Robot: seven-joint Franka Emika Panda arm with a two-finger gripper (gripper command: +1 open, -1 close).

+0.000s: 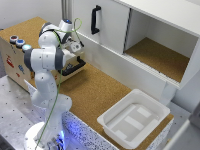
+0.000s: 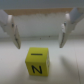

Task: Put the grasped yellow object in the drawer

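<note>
Yellow and cube-shaped, the block [image 2: 37, 61] lay free inside the pale drawer [image 2: 42, 42], just beneath the pincer [image 2: 39, 31]. The pincer's fingers [image 2: 13, 31] stood spread, holding nothing. Beyond them ran the drawer's back wall.

This looks like a robotics lab dressed up as a mock kitchen. The white arm [image 1: 47, 75] stands bolted on a perforated metal table [image 1: 12, 107], the sort used for test rigs, at about 8 o'clock in the exterior view. Beside it runs a cork-topped counter [image 1: 92, 92] through the centre, with a speckled front edge. At 12 to 2 o'clock sit white cabinets: a tall cabinet door [image 1: 105, 20] with a black handle and an open cork-lined compartment [image 1: 160, 55]. A white plastic tub [image 1: 134, 117] rests at 5 o'clock. A light wooden box [image 1: 15, 60] with coloured buttons on top stands at 9 o'clock.
</note>
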